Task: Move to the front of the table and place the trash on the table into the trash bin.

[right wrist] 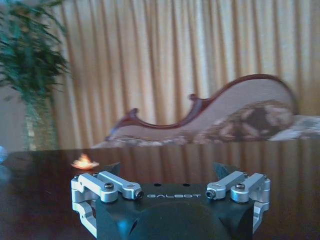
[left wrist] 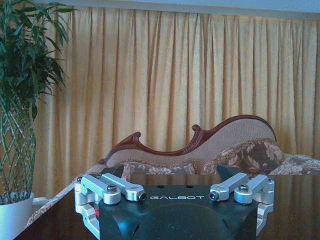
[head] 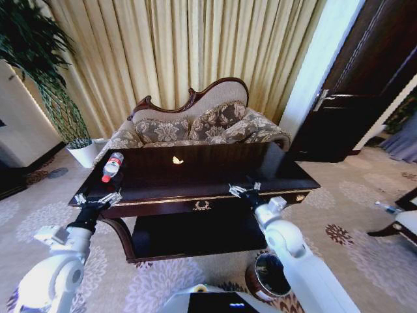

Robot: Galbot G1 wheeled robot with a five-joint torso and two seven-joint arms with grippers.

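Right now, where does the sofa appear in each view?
Head view: sofa beyond the table's far edge.
Left wrist view: sofa beyond the left gripper, across the table.
Right wrist view: sofa beyond the right gripper, across the table.
Shared landmark: gold curtain behind it.

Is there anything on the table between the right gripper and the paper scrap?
No. In the head view, only bare table top lies between the right gripper and the paper scrap; the right wrist view agrees.
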